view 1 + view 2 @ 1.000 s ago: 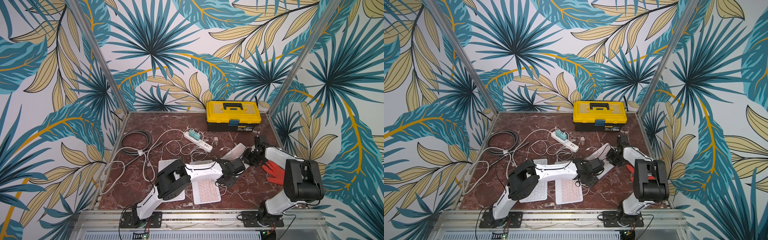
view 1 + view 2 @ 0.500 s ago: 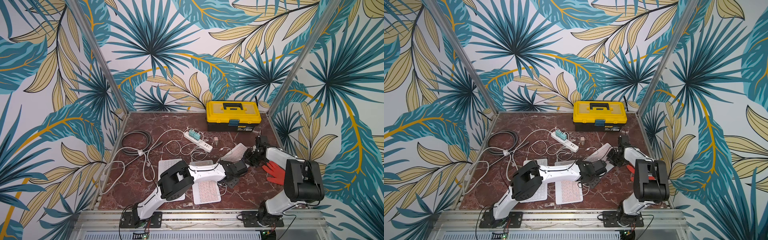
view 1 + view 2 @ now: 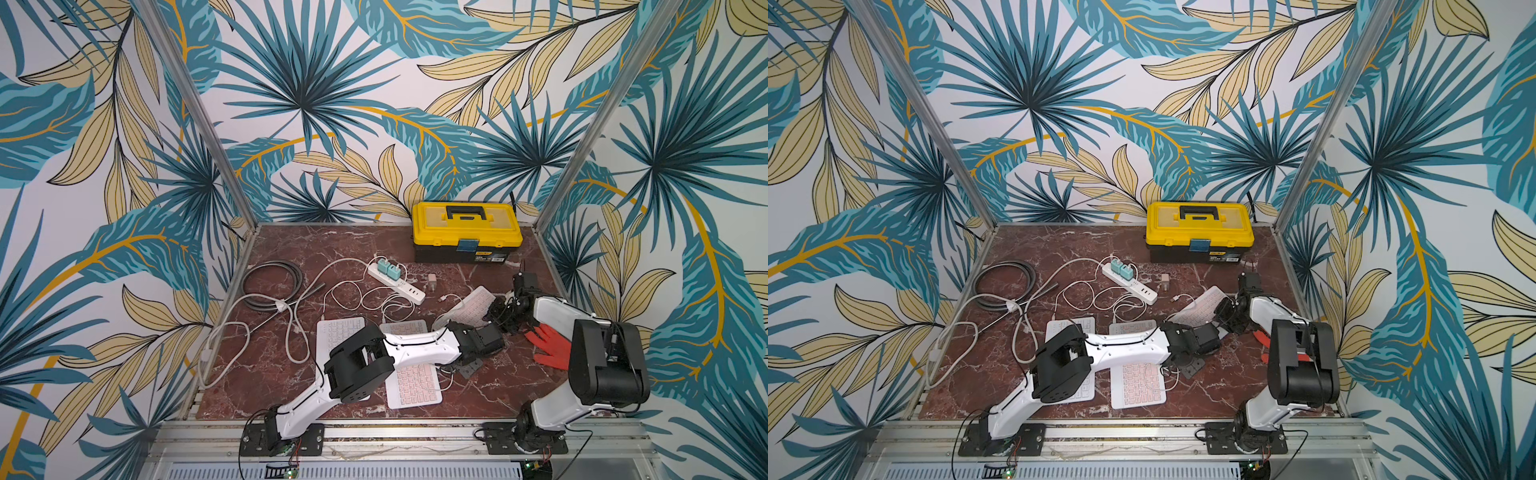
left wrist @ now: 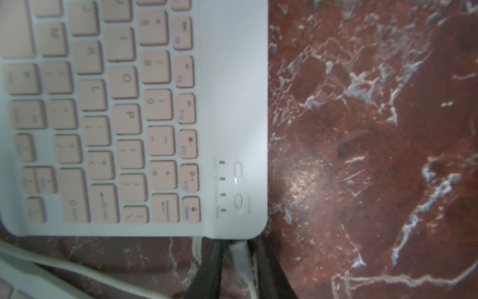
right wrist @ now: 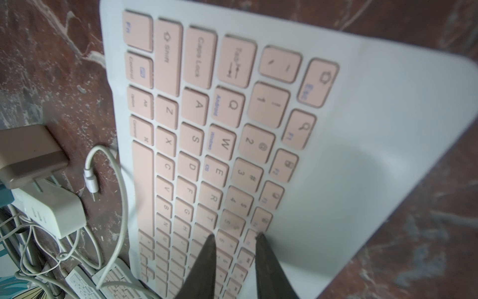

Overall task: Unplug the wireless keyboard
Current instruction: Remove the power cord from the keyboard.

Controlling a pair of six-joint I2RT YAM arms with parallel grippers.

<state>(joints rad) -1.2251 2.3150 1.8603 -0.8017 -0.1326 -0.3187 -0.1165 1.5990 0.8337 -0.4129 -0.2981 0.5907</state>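
A yellow toolbox [image 3: 465,228] sits at the back of the marble worktop [image 3: 498,386], and everything else lies in front of it. Farthest to the toolbox's left, a grey cable [image 3: 272,284] lies coiled. Closer to the toolbox, a white keyboard [image 3: 338,332] lies flat, partly under the left arm. A power strip [image 3: 399,282] lies just in front and left of the toolbox.

The wireless keyboard [image 3: 413,384], with pink keys, lies flat well in front of the toolbox, close to the worktop's front edge. At its corner the left gripper [image 4: 239,243] is closing on the white plug [image 4: 239,259], one dark finger on each side. The plug meets the keyboard's edge.

Directly in front of the toolbox a second keyboard [image 3: 473,309] lies tilted. The right gripper [image 5: 235,235] has its fingers apart, tips at the keys, with nothing between them. In front and right of the toolbox lies a red glove [image 3: 548,347].
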